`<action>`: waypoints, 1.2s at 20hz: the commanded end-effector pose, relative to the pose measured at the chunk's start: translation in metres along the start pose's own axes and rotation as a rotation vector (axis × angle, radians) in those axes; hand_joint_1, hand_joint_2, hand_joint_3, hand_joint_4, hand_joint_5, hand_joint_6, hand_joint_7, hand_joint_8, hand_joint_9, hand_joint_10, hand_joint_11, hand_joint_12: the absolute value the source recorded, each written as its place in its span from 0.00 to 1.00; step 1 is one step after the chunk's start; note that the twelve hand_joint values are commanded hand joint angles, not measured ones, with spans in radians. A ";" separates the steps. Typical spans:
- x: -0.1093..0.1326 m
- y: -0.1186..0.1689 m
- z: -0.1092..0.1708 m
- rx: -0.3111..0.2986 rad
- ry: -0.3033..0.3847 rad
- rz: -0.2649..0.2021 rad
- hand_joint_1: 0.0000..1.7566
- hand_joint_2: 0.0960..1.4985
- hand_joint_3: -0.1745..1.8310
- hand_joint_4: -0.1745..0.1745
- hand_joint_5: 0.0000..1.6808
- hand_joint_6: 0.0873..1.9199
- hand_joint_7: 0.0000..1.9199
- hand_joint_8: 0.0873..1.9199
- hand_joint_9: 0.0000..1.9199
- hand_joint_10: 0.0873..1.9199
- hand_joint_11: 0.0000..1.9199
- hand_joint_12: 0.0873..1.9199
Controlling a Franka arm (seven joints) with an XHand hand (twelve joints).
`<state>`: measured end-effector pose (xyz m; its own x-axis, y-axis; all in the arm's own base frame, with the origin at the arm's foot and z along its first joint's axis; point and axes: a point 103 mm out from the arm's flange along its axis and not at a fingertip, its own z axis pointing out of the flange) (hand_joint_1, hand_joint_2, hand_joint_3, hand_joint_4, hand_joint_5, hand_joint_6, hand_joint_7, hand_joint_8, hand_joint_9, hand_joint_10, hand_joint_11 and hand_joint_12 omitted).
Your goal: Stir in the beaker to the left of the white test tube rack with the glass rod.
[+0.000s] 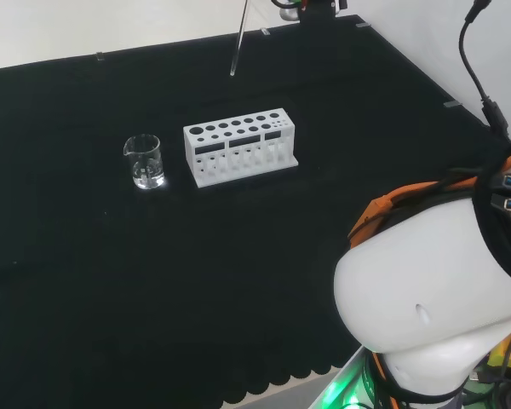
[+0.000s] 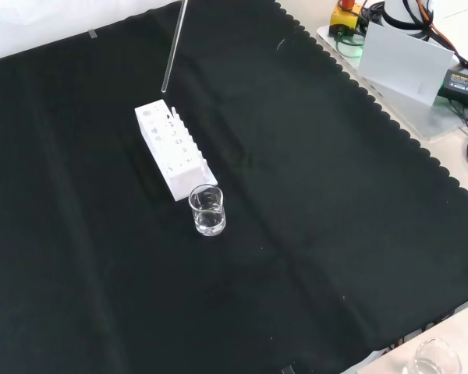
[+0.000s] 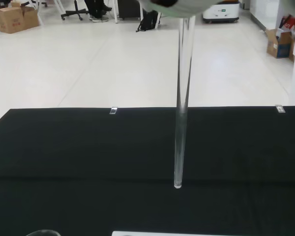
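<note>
A small clear beaker stands on the black cloth just left of the white test tube rack in the head view. In the front view the beaker sits right in front of the rack's near end. The glass rod hangs almost upright in the air, behind the rack in the head view, its lower tip well above the cloth. In the front view the rod ends just above the rack's far end. The hand is shut on the rod's top; a dark part of the hand shows at the head view's upper edge.
The arm's big white link fills the head view's lower right. Beyond the cloth's scalloped edge in the front view lie a grey box and cables and, at the bottom right, another clear glass vessel.
</note>
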<state>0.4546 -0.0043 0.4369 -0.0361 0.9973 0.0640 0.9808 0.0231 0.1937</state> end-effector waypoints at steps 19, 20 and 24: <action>0.088 0.005 -0.015 0.012 0.029 -0.166 0.75 0.68 0.00 0.00 0.79 0.17 0.72 0.18 0.95 0.16 0.90 0.18; 0.094 0.006 -0.015 0.011 0.027 -0.178 0.75 0.68 0.00 0.00 0.79 0.17 0.72 0.18 0.95 0.16 0.90 0.18; 0.121 0.012 -0.006 0.009 0.042 -0.224 0.75 0.68 0.00 0.00 0.79 0.17 0.72 0.18 0.95 0.16 0.90 0.18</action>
<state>0.4552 0.0825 0.4579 -0.1945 0.9791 0.0592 0.9627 0.1790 0.2029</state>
